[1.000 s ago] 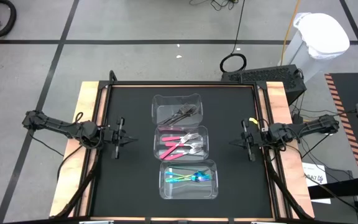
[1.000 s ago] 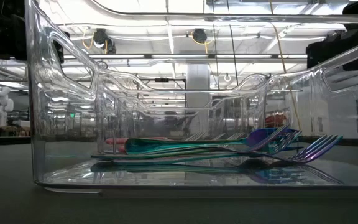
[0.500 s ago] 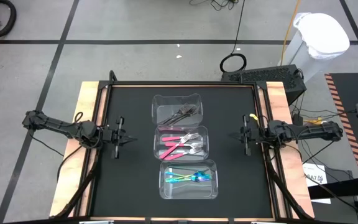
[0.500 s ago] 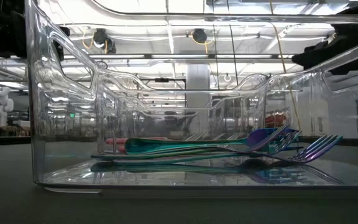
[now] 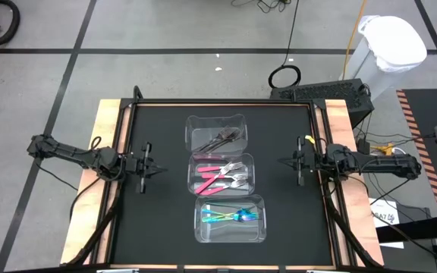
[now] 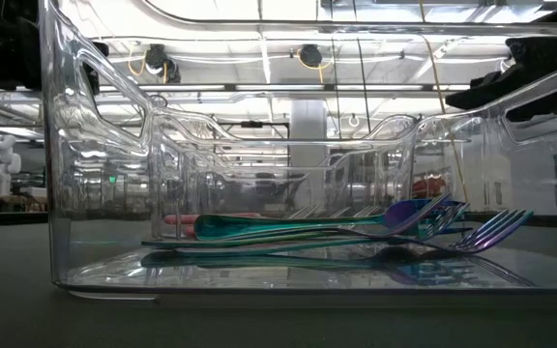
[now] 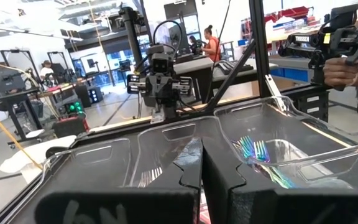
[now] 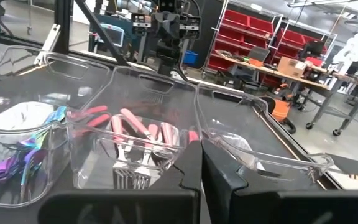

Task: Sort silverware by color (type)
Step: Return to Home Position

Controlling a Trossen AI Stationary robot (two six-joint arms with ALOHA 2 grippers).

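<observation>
Silverware [image 5: 218,176] lies sorted in three clear bins [image 5: 188,129] along the table's [image 5: 165,227] centre, handles crosswise, about equally far from left gripper [image 5: 154,169] and right gripper [image 5: 288,161] (both empty, fingers together) near opposite edges.

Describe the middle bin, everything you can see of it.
The middle bin is a clear rectangular plastic container with rounded corners, upright on the black table, in line between the grey-fork bin and the blue-fork bin. Several pink-handled forks lie inside, handles toward the left arm, silver tines toward the right arm.
</observation>
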